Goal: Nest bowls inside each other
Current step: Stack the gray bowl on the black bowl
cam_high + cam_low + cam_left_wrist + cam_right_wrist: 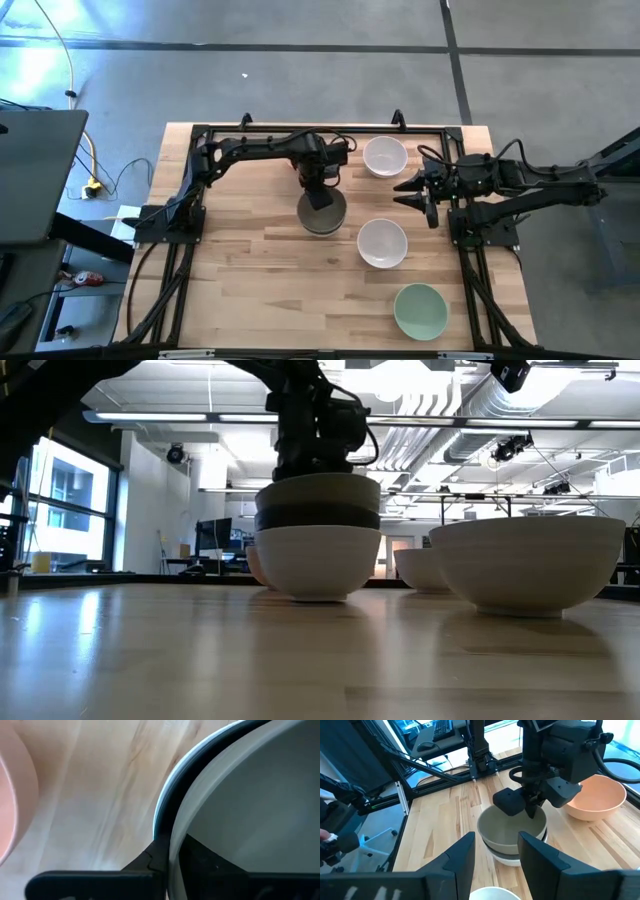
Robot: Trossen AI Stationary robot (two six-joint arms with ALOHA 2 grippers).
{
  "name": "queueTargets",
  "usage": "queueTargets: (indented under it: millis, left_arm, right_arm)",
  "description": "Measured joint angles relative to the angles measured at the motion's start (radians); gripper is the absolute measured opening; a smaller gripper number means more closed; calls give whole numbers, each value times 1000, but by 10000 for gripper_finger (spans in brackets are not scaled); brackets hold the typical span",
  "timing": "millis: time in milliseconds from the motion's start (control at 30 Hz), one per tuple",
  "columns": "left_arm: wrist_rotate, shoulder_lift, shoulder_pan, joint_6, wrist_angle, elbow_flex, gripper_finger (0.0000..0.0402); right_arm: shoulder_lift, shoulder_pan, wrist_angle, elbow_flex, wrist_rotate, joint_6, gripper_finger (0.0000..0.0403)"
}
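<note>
Olive-grey bowl (pixel 512 827) sits topmost in a stack at mid-table, nested in a black bowl (pixel 318 517) inside a white bowl (pixel 318 560). Left gripper (pixel 532 802) straddles its rim, one finger inside and one outside, apparently letting go; whether it grips I cannot tell. Beside the stack lies a peach-orange bowl (pixel 595 797); two white bowls (pixel 384 157) (pixel 382 243) and a pale green bowl (pixel 420 310) wait apart. Right gripper (pixel 413 190), fingers apart, idles at the table's right edge. Next, probably: lift clear, fetch another.

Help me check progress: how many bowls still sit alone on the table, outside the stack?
4: a white round bowl at the far edge, another white bowl mid-table, a pale green bowl at the near right, and a peach-orange bowl beside the stack, hidden from overhead.
</note>
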Motion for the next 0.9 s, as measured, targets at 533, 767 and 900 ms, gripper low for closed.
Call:
queueTargets:
  millis: [533,767,900]
  left_arm:
    - [-57,-5,-2,16,-82,137,35]
    - [-3,4,4,27,-84,100,29]
    - [4,16,-4,33,-71,75,5]
  right_arm:
    - [0,0,0,0,0,1,142]
    - [0,0,-1,0,-1,19,142]
    - [0,0,-13,0,-1,23,142]
